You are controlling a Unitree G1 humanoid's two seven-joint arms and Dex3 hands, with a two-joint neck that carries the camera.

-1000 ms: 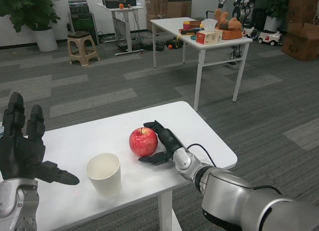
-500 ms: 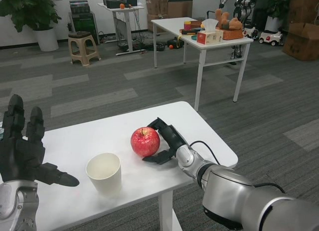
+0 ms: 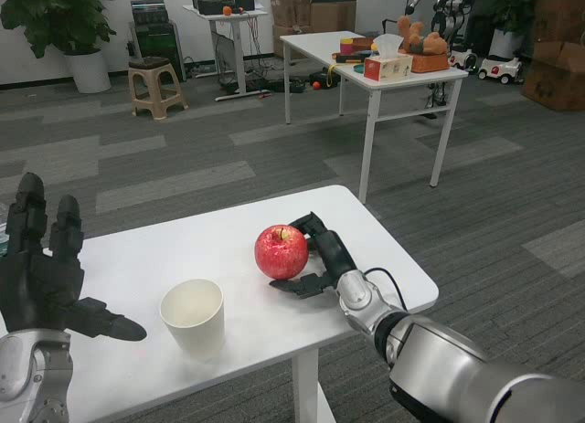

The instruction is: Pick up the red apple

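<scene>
One apple [image 3: 281,251] and one cup [image 3: 193,315] were seen on the white table [image 3: 137,259], the apple behind and to the right of the cup. The apple was gripped by the right hand [image 3: 320,257], fingers curled round its right side; since a second earlier it had been raised and shifted right. The left hand [image 3: 41,281] was held spread, empty, over the table's left. Grey carpet, a second table [image 3: 366,62] and a stool [image 3: 153,85] were seen behind.

Single head view, forward and down over the near white table [image 3: 137,259].
</scene>
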